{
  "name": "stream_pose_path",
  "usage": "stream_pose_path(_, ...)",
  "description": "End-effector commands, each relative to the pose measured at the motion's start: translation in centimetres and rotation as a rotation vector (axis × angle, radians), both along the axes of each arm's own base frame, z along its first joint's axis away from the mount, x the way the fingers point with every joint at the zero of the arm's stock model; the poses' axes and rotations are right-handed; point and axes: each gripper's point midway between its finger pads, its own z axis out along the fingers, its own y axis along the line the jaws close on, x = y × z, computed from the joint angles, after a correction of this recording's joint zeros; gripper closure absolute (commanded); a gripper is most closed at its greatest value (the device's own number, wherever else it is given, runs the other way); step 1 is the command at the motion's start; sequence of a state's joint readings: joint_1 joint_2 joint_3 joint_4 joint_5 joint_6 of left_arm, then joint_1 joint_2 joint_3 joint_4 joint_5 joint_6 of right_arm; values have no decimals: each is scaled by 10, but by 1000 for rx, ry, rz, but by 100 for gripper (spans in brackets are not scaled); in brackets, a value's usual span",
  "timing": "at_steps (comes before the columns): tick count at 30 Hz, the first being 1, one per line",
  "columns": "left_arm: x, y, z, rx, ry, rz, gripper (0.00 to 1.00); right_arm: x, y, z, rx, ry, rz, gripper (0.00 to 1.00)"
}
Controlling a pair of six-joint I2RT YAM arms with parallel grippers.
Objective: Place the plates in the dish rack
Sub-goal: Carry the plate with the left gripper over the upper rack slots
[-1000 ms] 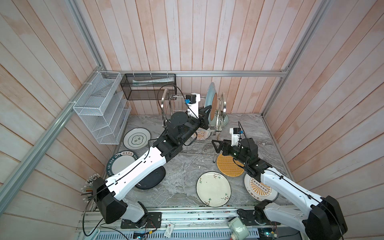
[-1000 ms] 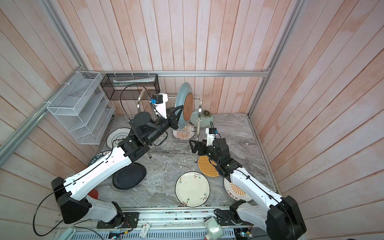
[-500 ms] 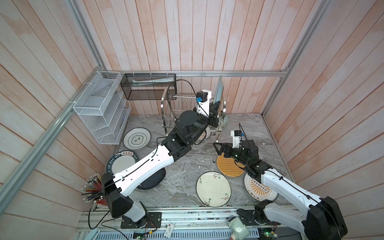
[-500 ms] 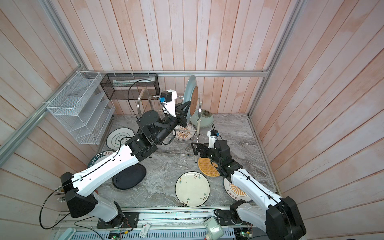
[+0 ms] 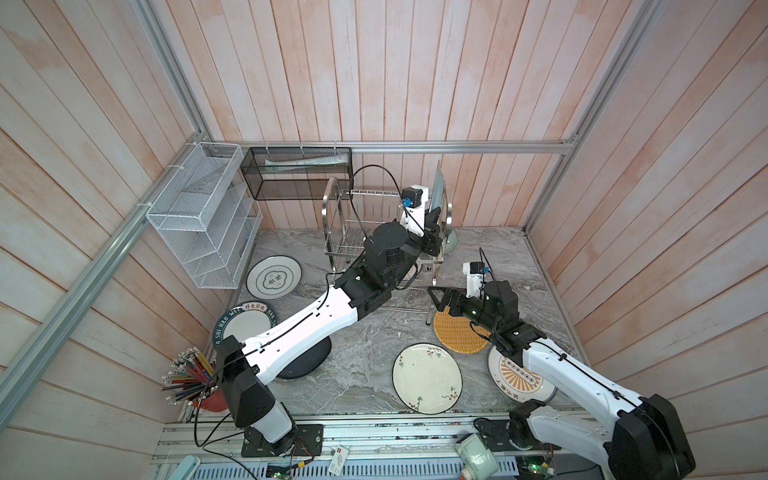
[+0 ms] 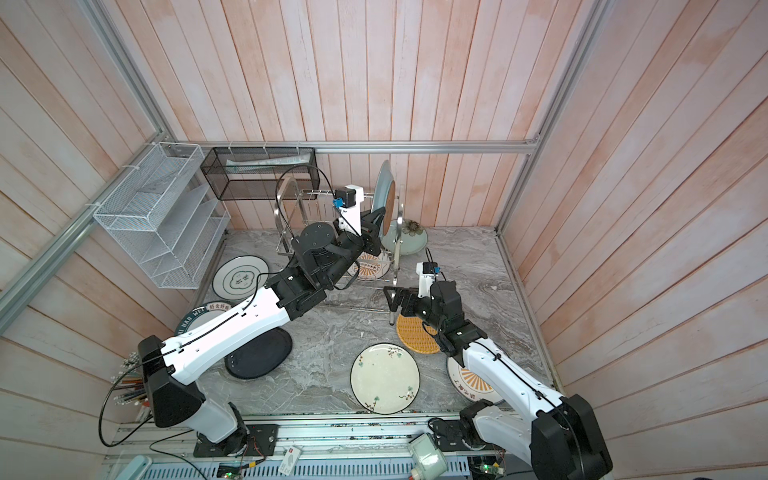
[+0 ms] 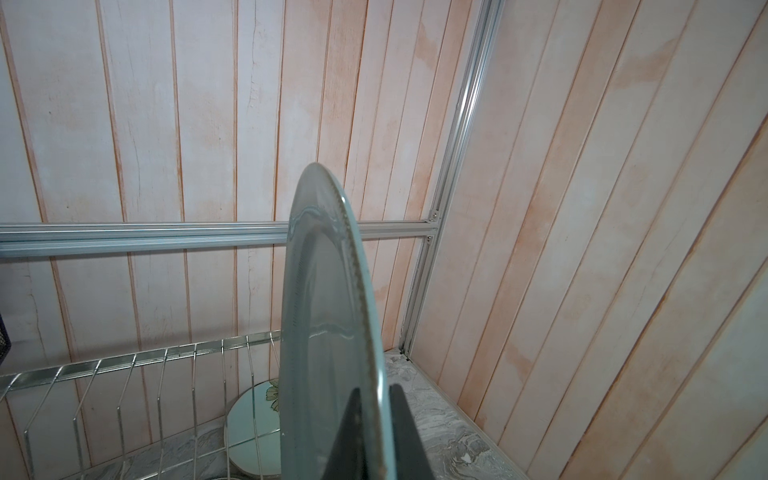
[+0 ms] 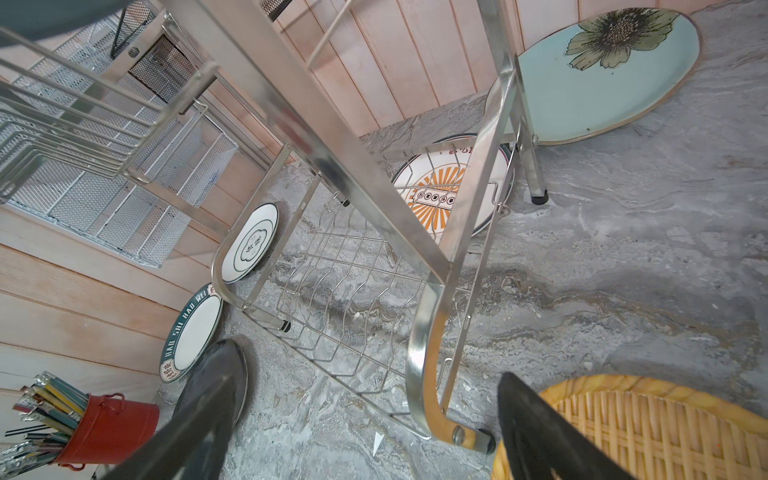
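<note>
Nearest, a red pot [image 8: 108, 428] stands packed with pencils. It is plain in the right wrist view, but from above the left arm's base hides most of it.

On the table [image 5: 365, 386] lie the cream floral plate [image 5: 427, 378], an orange-sunburst plate [image 5: 515, 378] half under the right arm, the black plate [image 6: 259, 357] partly covered by the left arm, and the yellow woven plate [image 5: 457, 336].

The right tool [image 5: 434, 297] hangs over the table, fingers spread wide and empty. Its wrist view sets the near foot of the dish rack [image 8: 432, 291] between them; whether they are around it or only in front of it I cannot tell.

A second sunburst plate [image 8: 449, 191] lies flat under the rack's lower tier, clear in that view and mostly behind the left arm from above. Left of the rack lie the lettered plate [image 5: 245, 322] and the green-ringed plate [image 5: 274, 276].

The left tool [image 7: 376, 390] is clamped on the rim of the grey-blue plate [image 7: 328, 332], held on edge over the right end of the rack's upper tier. Any contact with the pegs is hidden.

Beyond it, the pale green plate [image 8: 602, 75] lies by the back wall. The black mesh basket [image 5: 297, 172] on the wall holds something pale that I cannot make out.
</note>
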State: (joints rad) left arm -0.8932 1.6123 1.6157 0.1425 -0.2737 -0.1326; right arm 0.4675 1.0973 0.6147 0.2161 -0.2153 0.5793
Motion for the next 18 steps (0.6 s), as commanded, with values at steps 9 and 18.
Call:
stream_pose_path(9, 1, 10, 40, -118, -92, 44, 100, -3, -1, -1, 22, 7, 10, 2)
stream_pose_path(18, 11, 5, 28, -103, -66, 66, 100, -4, -2, -2, 31, 13, 13, 2)
